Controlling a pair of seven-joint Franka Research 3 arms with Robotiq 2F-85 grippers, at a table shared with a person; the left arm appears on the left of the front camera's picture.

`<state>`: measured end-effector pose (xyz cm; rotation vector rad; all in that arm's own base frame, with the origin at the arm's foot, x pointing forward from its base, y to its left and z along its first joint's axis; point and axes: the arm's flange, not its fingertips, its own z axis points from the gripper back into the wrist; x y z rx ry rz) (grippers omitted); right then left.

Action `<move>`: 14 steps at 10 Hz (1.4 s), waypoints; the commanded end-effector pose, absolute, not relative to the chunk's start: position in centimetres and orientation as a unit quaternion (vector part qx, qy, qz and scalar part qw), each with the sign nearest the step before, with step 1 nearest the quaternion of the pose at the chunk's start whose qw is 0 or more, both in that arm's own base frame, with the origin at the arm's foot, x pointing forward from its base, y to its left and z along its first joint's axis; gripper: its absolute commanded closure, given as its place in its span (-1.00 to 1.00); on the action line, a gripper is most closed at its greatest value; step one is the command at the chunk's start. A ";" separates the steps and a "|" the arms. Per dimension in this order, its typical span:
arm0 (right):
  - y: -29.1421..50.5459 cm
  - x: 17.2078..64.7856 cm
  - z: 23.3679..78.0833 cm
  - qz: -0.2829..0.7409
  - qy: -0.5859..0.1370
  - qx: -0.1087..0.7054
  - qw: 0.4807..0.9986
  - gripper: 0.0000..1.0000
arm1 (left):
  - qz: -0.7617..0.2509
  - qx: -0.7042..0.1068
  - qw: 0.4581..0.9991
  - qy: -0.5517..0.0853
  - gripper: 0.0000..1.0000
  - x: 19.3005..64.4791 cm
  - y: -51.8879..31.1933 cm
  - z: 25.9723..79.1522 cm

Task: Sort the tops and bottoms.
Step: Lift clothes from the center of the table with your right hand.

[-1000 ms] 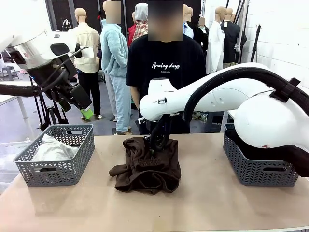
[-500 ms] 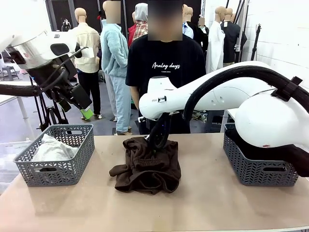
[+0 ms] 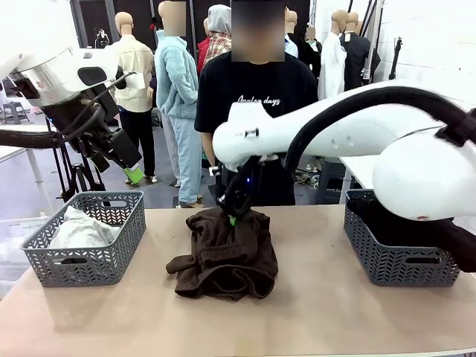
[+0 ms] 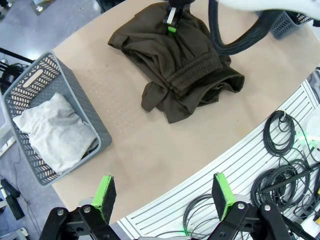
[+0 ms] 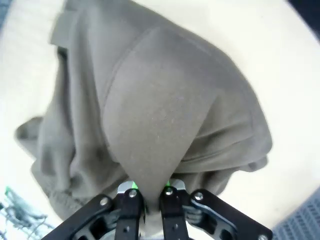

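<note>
**A:** Reading from the left edge of the table (image 3: 312,312), what stands there?

**B:** A grey lattice basket (image 3: 85,238) near the left edge, holding the tops (image 3: 78,229), a pale grey-white bundle lying inside it. In the left wrist view the same basket (image 4: 75,97) sits at the table's corner with the bundle (image 4: 55,131) filling most of its floor.

**A:** And the left gripper (image 4: 165,192)?

**B:** Raised high at the table's left side, jaws spread wide, green pads (image 4: 105,190) well apart, nothing between them.

**A:** What occupies the middle?

**B:** The dark brown fleece piece (image 3: 227,256) of the bottoms, crumpled at the centre of the table, gathered waistband showing. Its far edge is drawn up into a peak.

**A:** Drawn up by what?

**B:** The right gripper (image 3: 233,216). Its arm reaches across from the right, and its jaws are pinched nearly together on a fold of that brown fabric (image 5: 165,130); in the right wrist view the cloth tapers down into the closed fingertips (image 5: 147,192).

**A:** And the right edge?

**B:** A second grey basket (image 3: 394,253) near the right edge, with dark garments (image 3: 416,230) inside, partly hidden by the right arm. A person in a black T-shirt (image 3: 256,97) stands beyond the far edge.
</note>
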<state>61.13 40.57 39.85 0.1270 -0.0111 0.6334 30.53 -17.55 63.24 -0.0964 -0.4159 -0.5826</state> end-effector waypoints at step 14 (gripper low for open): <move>35.7 53.9 61.7 0.250 -0.097 0.018 0.963 1.00 | -0.284 -0.041 0.935 -0.210 -1.00 30.6 -17.3 63.1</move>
